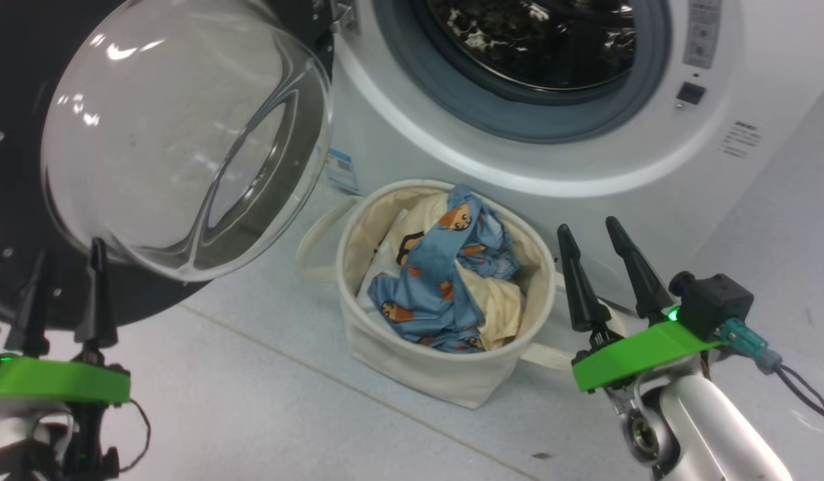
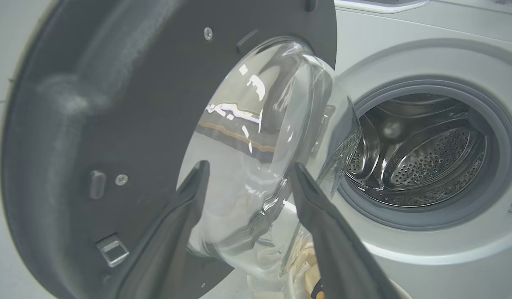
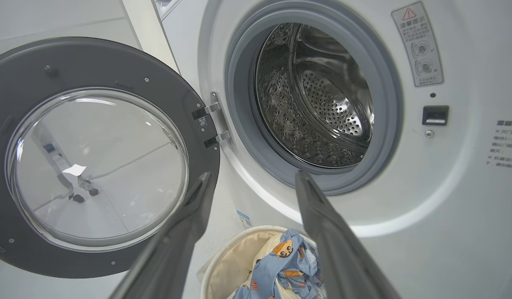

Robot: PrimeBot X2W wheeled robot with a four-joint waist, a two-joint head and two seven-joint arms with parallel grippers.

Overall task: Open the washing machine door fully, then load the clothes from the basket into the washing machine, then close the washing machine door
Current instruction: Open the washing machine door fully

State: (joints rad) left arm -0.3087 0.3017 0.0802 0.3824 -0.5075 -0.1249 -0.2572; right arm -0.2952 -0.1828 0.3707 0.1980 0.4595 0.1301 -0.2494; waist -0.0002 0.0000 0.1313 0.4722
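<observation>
The washing machine door (image 3: 102, 54) is standing swung wide on its hinge (image 3: 214, 124). Its dark inner rim and clear glass dome (image 1: 178, 133) are lying directly ahead of your left gripper (image 1: 71, 250). That gripper's two fingers are standing apart with nothing clamped between them, and in the left wrist view the dome is showing through the gap; whether the fingertips are touching the rim you cannot tell. Beyond the door, to the left gripper's right, the washing machine (image 1: 652, 167) is presenting its uncovered mouth, the grey gasket (image 3: 239, 104) ringing the steel perforated drum (image 3: 322, 104). The basket (image 1: 445, 374) is sitting on the pale floor (image 1: 252, 401) just in front of the machine, between your two grippers and nearer the right one. The clothes (image 1: 439, 287), blue bear-print fabric tangled with a cream garment, are lying heaped inside it. Your right gripper (image 1: 589, 227) is hovering just beside the basket's rim, apart from it. Its fingers are spread and gripping nothing, and they are pointing towards the drum opening ahead and above.
</observation>
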